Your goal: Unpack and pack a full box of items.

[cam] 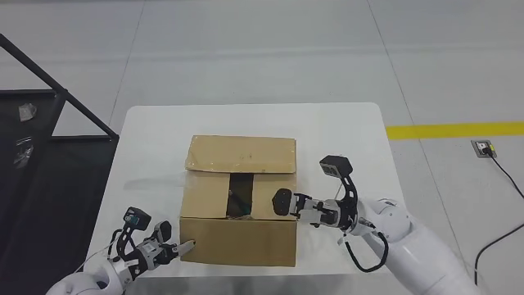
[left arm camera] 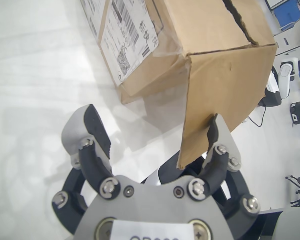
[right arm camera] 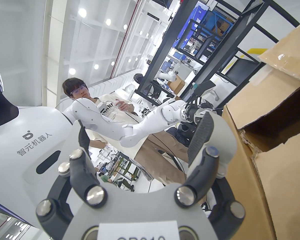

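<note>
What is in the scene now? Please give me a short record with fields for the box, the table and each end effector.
Box: brown cardboard box, top flaps partly open, dark gap in the middle.
Table: white table, box standing on it.
Left end effector: open, one finger touching the near flap.
Right end effector: open, at the box's right top.
</note>
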Motion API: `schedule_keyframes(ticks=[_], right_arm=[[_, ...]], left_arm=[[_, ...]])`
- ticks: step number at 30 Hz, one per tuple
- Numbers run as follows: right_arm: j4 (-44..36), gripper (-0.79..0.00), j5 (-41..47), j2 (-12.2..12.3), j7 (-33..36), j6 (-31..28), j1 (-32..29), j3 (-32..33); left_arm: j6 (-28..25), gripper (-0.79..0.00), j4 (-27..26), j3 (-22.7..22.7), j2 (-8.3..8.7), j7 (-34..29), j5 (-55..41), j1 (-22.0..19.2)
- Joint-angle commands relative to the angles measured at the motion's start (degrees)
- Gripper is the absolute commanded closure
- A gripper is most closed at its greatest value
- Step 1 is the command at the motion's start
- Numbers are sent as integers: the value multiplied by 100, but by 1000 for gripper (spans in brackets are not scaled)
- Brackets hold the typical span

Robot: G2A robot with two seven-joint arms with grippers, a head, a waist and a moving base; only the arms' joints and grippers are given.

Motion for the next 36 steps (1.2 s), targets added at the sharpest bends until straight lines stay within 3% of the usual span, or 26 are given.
schedule_keyframes(ticks=[1, 9, 17, 33, 34, 36], right_arm=[[-127, -785, 65, -16, -133, 129, -48, -3], [807, -785, 1347, -313, -101, 2350, 473, -335], [1630, -785, 1109, -607, -90, 3407, 976, -664], [1741, -785, 197, -887, -1495, 2609, 1172, -357], [1787, -785, 85, -906, -1663, 2581, 1235, -327], [1888, -785, -756, -957, -2704, 2543, 1408, -344]], left_arm=[[0, -785, 0, 0, 0, 0, 0, 0], [142, -785, -155, 65, 6, 233, 98, 91], [241, -785, -194, 97, 22, 380, 129, 143], [192, -785, -178, 86, 70, 518, 82, 223], [187, -785, -166, 85, 73, 533, 77, 232], [153, -785, -141, 94, 77, 549, 30, 245]])
